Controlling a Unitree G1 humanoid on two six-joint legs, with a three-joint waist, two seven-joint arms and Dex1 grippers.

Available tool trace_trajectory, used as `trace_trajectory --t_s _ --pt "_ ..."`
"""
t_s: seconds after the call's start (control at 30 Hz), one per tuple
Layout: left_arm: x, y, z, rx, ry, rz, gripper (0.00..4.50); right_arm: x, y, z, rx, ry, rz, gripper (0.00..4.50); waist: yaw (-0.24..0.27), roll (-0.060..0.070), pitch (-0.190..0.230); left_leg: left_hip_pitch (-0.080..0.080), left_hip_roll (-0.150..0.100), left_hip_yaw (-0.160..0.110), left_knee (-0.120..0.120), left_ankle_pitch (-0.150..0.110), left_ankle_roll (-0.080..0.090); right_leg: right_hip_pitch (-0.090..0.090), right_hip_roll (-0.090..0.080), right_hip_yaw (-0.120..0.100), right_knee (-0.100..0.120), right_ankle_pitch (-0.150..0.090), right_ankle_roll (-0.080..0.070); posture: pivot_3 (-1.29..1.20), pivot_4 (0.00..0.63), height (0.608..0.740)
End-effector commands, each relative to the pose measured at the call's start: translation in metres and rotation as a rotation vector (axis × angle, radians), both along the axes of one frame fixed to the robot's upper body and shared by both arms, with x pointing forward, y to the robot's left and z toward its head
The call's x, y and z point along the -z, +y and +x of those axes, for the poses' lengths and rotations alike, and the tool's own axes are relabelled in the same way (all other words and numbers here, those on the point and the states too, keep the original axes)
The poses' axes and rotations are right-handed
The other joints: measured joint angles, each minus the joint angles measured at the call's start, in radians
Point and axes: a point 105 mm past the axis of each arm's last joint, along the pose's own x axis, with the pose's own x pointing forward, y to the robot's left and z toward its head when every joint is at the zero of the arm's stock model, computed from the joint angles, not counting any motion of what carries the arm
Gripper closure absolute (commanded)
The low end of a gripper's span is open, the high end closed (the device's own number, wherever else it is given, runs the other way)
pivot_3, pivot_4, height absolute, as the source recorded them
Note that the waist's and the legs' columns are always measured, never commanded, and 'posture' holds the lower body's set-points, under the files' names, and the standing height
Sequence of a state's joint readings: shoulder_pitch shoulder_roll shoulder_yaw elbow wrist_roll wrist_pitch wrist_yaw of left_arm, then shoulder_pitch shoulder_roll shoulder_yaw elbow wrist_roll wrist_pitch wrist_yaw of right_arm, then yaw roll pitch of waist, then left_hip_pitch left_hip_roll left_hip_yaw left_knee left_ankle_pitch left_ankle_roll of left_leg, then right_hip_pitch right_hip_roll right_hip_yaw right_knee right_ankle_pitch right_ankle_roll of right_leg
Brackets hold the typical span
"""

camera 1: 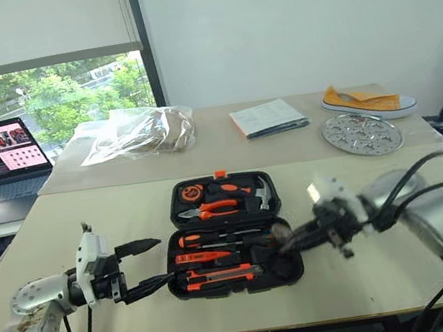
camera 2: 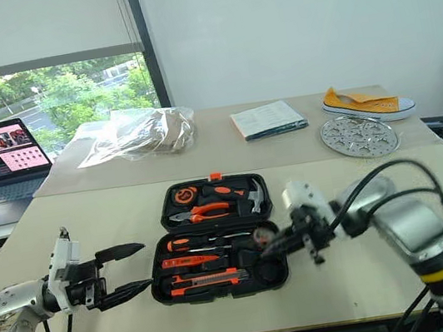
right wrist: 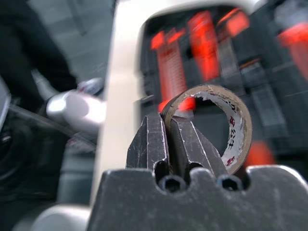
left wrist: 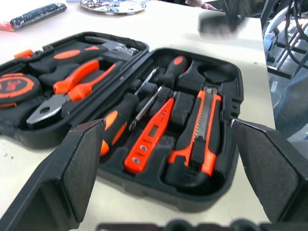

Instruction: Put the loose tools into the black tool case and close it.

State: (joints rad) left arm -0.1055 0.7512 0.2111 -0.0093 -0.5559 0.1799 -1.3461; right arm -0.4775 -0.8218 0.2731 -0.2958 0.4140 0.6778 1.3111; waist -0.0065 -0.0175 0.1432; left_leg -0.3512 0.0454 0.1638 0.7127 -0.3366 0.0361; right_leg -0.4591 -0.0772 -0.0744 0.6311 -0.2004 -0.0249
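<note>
We held the tape roll (right wrist: pixel 211 120) pinched in our right gripper (right wrist: pixel 167 126) over the open black tool case (camera 1: pixel 229 234), ring on edge; our left gripper (camera 1: pixel 143 268) stood wide open beside it.

The left gripper (camera 1: pixel 143 269) is showing two pointy black fingers on a white block. Its arm is looking shiny and silver. The right gripper (camera 1: pixel 286 241) is wearing dark fingers too. Black cables are looping over that grey arm, and a yellow band is wrapping round it.
</note>
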Motion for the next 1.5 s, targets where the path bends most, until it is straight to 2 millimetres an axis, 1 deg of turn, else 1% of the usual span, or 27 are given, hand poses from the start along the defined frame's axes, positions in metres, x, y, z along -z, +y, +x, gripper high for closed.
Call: trace_trajectory --t_s 0.03,0.17,0.27,0.37,0.4,0.43,0.47,0.53,0.57,0.63,0.67,0.7,0.8,0.87,0.97,1.0,1.03,1.07,1.1,1.13,1.17,1.23,1.3,1.33,1.37,1.5 --pt "-0.006 -0.005 -0.004 0.031 -0.038 0.010 0.00 0.006 -0.003 0.008 0.033 -0.068 -0.069 4.38 -0.001 0.000 0.000 0.000 0.000 0.000 0.000 0.000 0.000 0.000 0.000 0.000 0.000 0.000 0.000 0.00 0.150 0.740" --pt "-0.005 -0.004 -0.005 0.030 -0.036 0.019 0.00 0.020 -0.002 0.017 0.058 -0.085 -0.109 4.38 -0.005 0.000 0.000 0.000 0.000 0.001 0.001 0.000 0.000 0.000 0.001 0.000 0.000 0.000 0.000 0.00 0.150 0.740" --pt "-0.005 -0.004 -0.005 0.028 -0.039 0.022 0.00 0.034 -0.007 0.018 0.032 -0.112 -0.189 4.38 -0.006 0.000 0.000 0.001 0.000 0.001 0.000 0.000 0.000 0.000 0.001 0.000 0.001 0.000 0.000 0.00 0.150 0.740" --pt "-0.004 -0.002 -0.006 0.023 -0.041 0.021 0.00 0.036 -0.008 0.020 0.040 -0.125 -0.208 4.38 -0.007 -0.002 -0.001 0.003 0.001 0.002 0.001 0.000 0.000 0.001 0.001 0.000 0.000 0.000 0.000 0.00 0.150 0.740" --pt "-0.002 0.001 -0.006 0.017 -0.040 0.024 0.00 0.035 -0.008 0.019 0.035 -0.124 -0.213 4.05 -0.007 -0.002 -0.001 0.004 0.001 0.002 0.001 0.000 0.000 0.002 0.001 0.001 0.001 0.000 0.000 0.00 0.150 0.740" --pt "0.000 0.005 -0.007 0.010 -0.039 0.027 0.00 0.035 -0.009 0.014 0.003 -0.102 -0.226 3.69 -0.007 -0.002 -0.001 0.004 0.001 0.002 0.001 0.000 0.000 0.002 0.001 0.001 0.001 0.000 0.000 0.00 0.150 0.740" --pt "0.001 0.007 -0.007 0.003 -0.040 0.028 0.00 0.031 -0.007 0.015 -0.009 -0.118 -0.215 3.50 -0.007 -0.002 -0.001 0.005 0.001 0.002 0.001 0.000 0.000 0.002 0.001 0.002 0.001 0.000 0.000 0.00 0.150 0.740" --pt "0.001 0.010 -0.006 -0.005 -0.044 0.026 0.00 0.026 -0.005 0.018 -0.006 -0.146 -0.186 2.77 -0.003 -0.003 -0.002 0.005 0.001 0.002 0.001 0.000 0.000 0.002 0.001 0.002 0.001 0.000 0.000 0.00 0.150 0.740" --pt "0.001 0.013 -0.005 -0.020 -0.047 0.020 0.00 0.018 -0.004 0.015 -0.025 -0.134 -0.152 2.44 0.002 -0.003 -0.002 0.004 0.000 0.002 0.001 0.000 0.000 0.002 0.001 0.002 0.001 0.000 0.000 0.00 0.150 0.740" --pt "0.004 0.020 -0.002 -0.059 -0.047 0.026 0.00 -0.003 -0.001 0.015 -0.048 -0.141 -0.027 1.76 0.006 -0.003 -0.002 0.003 0.000 0.001 0.000 0.000 0.000 0.001 0.001 0.001 0.001 0.000 -0.001 0.00 0.150 0.740" --pt "0.004 0.025 0.001 -0.091 -0.055 0.028 0.00 -0.012 -0.004 0.014 -0.043 -0.120 0.027 1.52 0.006 -0.003 -0.002 0.002 0.000 0.001 0.000 0.000 0.000 0.001 0.001 0.001 0.000 0.000 -0.001 0.00 0.150 0.740" --pt "0.004 0.028 0.003 -0.116 -0.057 0.019 0.00 -0.019 -0.010 0.015 -0.036 -0.116 0.062 1.52 0.006 -0.003 -0.002 0.002 0.001 0.001 0.000 0.000 0.000 0.001 0.001 0.001 0.000 0.000 -0.001 0.00 0.150 0.740" --pt "0.002 0.039 0.013 -0.193 -0.060 -0.004 0.00 -0.030 -0.029 0.016 -0.024 -0.098 0.118 1.52 0.007 -0.003 -0.002 0.001 0.000 0.001 0.000 0.000 0.001 0.000 0.001 -0.001 -0.001 0.000 -0.001 0.00 0.150 0.740" --pt "0.004 0.046 0.020 -0.248 -0.050 -0.010 0.00 -0.039 -0.036 0.020 0.017 -0.074 0.186 1.52 0.010 -0.003 -0.001 0.000 0.000 0.002 0.000 -0.001 0.001 0.001 0.001 -0.002 -0.001 0.000 -0.001 0.00 0.150 0.740" --pt "0.008 0.053 0.035 -0.333 -0.036 0.001 0.00 -0.048 -0.044 0.042 0.137 -0.121 0.274 1.52 0.009 -0.003 -0.002 0.001 0.000 0.001 0.000 0.000 0.001 0.001 0.001 -0.003 -0.001 0.001 -0.001 0.00 0.150 0.740" --pt "0.009 0.055 0.041 -0.365 -0.025 0.003 0.00 -0.043 -0.049 0.054 0.181 -0.185 0.240 1.52 0.009 -0.003 -0.002 0.001 0.000 0.001 0.000 0.000 0.001 0.001 0.001 -0.003 -0.001 0.001 -0.001 0.00 0.150 0.740" --pt "0.011 0.053 0.050 -0.396 -0.018 0.009 0.52 -0.033 -0.054 0.067 0.234 -0.259 0.169 1.73 0.008 -0.003 -0.002 0.001 0.000 0.002 0.001 0.000 0.001 0.001 0.001 -0.003 -0.001 0.001 -0.001 0.00 0.150 0.740" --pt "0.012 0.050 0.059 -0.427 -0.012 0.013 0.69 -0.026 -0.058 0.082 0.291 -0.336 0.129 2.00 0.007 -0.003 -0.002 0.001 0.000 0.002 0.001 0.000 0.001 0.001 0.001 -0.002 0.000 0.001 -0.002 0.00 0.150 0.740" --pt "0.013 0.045 0.070 -0.456 -0.016 0.028 1.12 -0.021 -0.060 0.095 0.351 -0.388 0.116 2.23 0.005 -0.003 -0.002 0.001 0.000 0.002 0.001 0.000 0.001 0.001 0.001 -0.002 0.000 0.001 -0.002 0.00 0.150 0.740" --pt "0.014 0.040 0.078 -0.476 -0.023 0.044 1.44 -0.016 -0.060 0.106 0.389 -0.430 0.103 2.53 0.004 -0.003 -0.002 0.002 0.000 0.003 0.002 0.000 0.001 0.002 0.001 -0.002 0.000 0.001 -0.001 0.00 0.150 0.740" --pt "0.016 0.034 0.085 -0.485 -0.017 0.065 1.80 -0.011 -0.060 0.113 0.405 -0.467 0.080 2.90 0.004 -0.003 -0.002 0.002 -0.001 0.005 0.001 0.000 0.001 0.002 0.001 -0.002 0.000 0.002 -0.001 0.00 0.150 0.740" --pt "0.019 0.024 0.095 -0.484 -0.006 0.099 2.52 0.000 -0.057 0.121 0.406 -0.495 0.039 3.57 0.002 -0.003 -0.002 0.001 -0.002 0.007 0.001 0.001 0.000 0.002 0.001 -0.001 0.001 0.002 -0.001 0.00 0.150 0.740" --pt "0.022 0.014 0.098 -0.468 0.013 0.117 3.24 0.008 -0.053 0.126 0.405 -0.500 0.026 4.27 -0.005 -0.003 -0.002 0.001 -0.002 0.008 0.001 0.001 -0.001 0.001 0.002 -0.001 0.001 0.002 -0.001 0.00 0.150 0.740" --pt "0.024 0.008 0.099 -0.451 0.027 0.120 3.60 0.012 -0.050 0.127 0.389 -0.498 0.018 4.50 -0.008 -0.003 -0.002 0.001 -0.002 0.008 0.000 0.001 -0.001 0.001 0.002 -0.002 0.002 0.002 -0.001 0.00 0.150 0.740" --pt "0.025 0.002 0.099 -0.425 0.036 0.124 3.95 0.016 -0.047 0.127 0.371 -0.487 0.010 4.50 -0.010 -0.003 -0.002 0.000 -0.002 0.008 -0.001 0.002 -0.001 0.001 0.002 -0.003 0.002 0.002 -0.001 0.00 0.150 0.740" --pt "0.029 -0.017 0.092 -0.333 0.085 0.144 3.95 0.021 -0.035 0.119 0.310 -0.421 0.016 4.50 -0.019 -0.003 -0.001 -0.001 -0.001 0.008 -0.002 0.002 -0.002 0.001 0.004 -0.006 0.002 0.001 0.000 0.00 0.150 0.740"
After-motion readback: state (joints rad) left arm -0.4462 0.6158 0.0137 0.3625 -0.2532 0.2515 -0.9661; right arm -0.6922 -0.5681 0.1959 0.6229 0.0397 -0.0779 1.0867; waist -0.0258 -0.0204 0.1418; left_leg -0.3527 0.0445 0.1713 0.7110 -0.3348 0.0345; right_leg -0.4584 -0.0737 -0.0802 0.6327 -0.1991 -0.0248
